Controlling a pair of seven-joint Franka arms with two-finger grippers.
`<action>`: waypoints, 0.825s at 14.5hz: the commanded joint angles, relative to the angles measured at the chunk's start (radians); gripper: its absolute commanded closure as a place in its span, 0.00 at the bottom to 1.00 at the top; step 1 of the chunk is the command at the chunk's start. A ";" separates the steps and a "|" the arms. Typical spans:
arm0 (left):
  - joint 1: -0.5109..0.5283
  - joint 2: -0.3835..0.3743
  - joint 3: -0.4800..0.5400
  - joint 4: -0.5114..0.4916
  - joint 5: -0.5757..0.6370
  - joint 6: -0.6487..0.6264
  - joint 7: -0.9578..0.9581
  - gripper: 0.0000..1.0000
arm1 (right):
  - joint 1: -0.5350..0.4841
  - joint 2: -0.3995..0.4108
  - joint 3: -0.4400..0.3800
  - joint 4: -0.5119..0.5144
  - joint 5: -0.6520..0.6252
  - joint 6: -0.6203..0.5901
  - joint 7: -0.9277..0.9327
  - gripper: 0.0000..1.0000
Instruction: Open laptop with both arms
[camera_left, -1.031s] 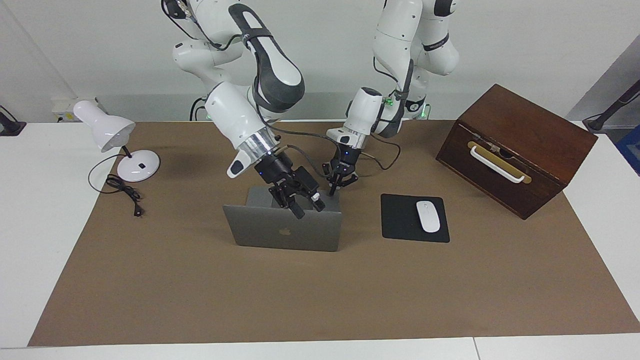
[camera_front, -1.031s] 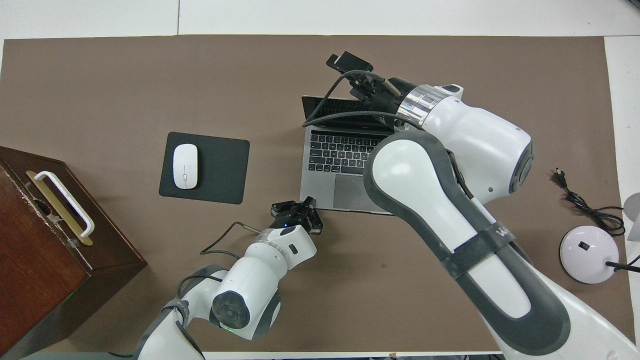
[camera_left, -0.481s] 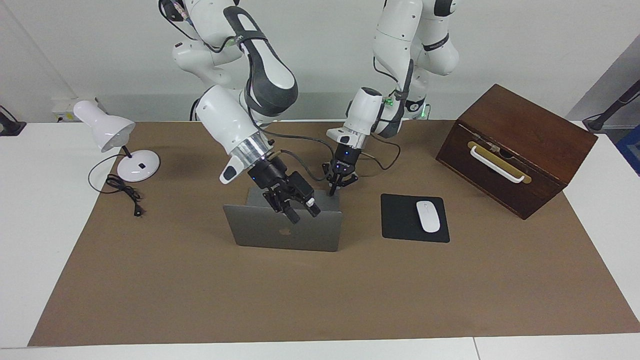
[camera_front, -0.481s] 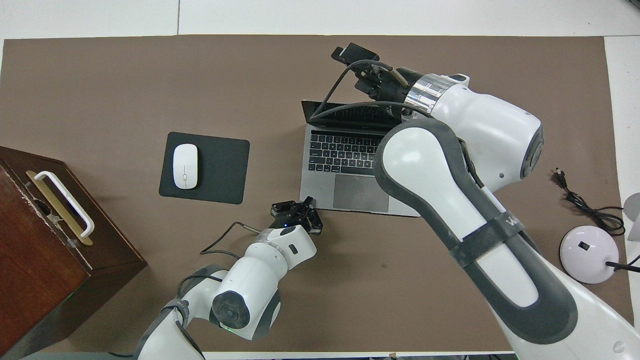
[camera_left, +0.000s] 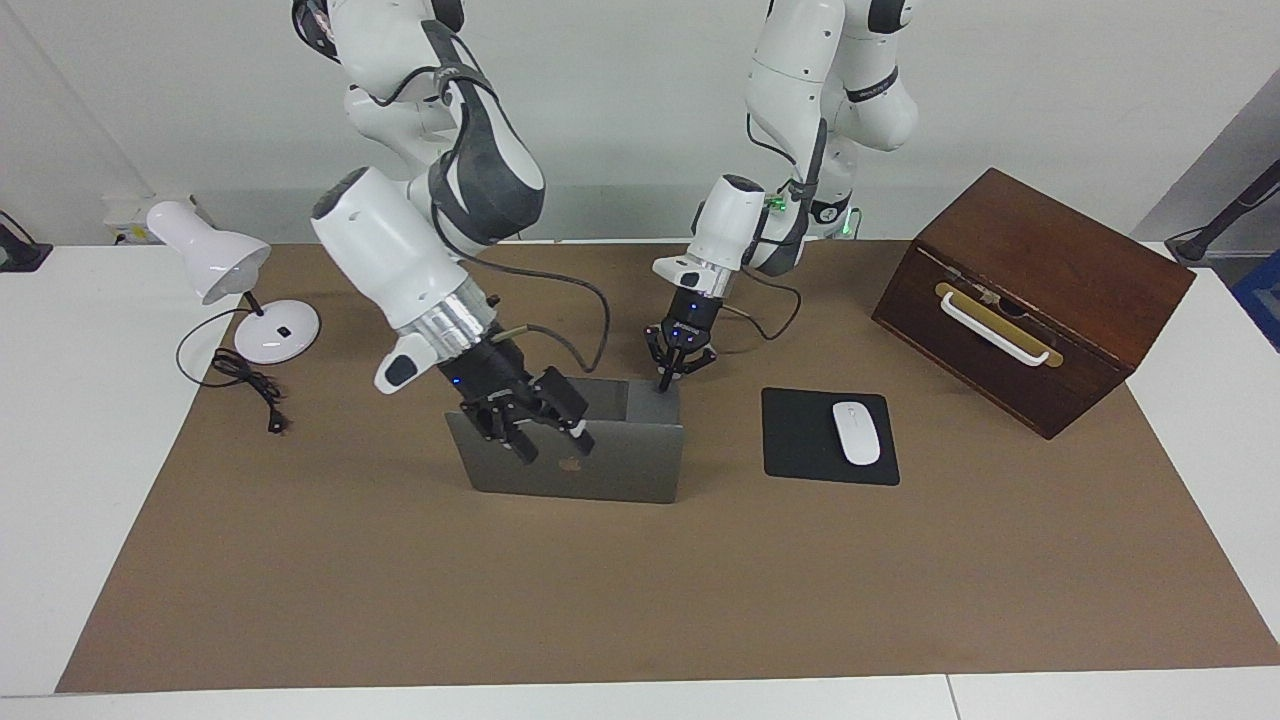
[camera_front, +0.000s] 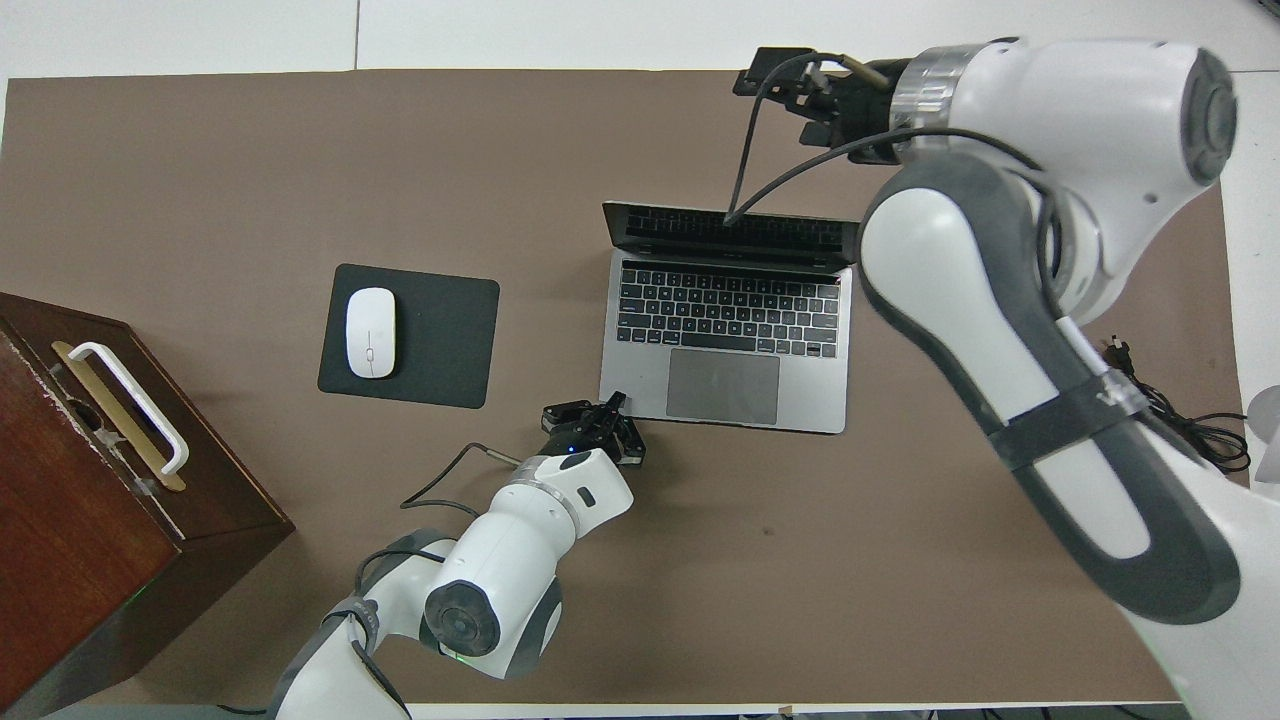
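The lamp (camera_left: 232, 290) stands at the right arm's end of the table. The right gripper (camera_left: 532, 425) hangs over the raised lid of the laptop (camera_left: 575, 462), at about 10 o'clock from the logo; its fingers are apart and hold nothing. The laptop sits open in the middle of the brown mat (camera_left: 640, 580), its lid upright and keyboard toward the robots. The left gripper (camera_left: 678, 368) is at the base's near corner, at 1 o'clock from the logo; whether it grips cannot be told. Then come the mouse (camera_left: 856, 432) on its pad (camera_left: 800, 440), and the wooden box (camera_left: 1030, 300).
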 joint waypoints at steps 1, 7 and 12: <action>-0.003 0.029 0.007 0.039 -0.038 0.007 0.003 1.00 | -0.055 0.065 0.013 0.120 -0.135 -0.107 -0.062 0.00; 0.013 -0.075 0.005 0.025 -0.041 -0.049 -0.054 1.00 | -0.187 -0.031 0.010 0.107 -0.556 -0.524 -0.326 0.00; 0.096 -0.300 0.019 0.029 -0.043 -0.445 -0.048 1.00 | -0.355 -0.246 0.010 0.015 -0.576 -0.760 -0.437 0.00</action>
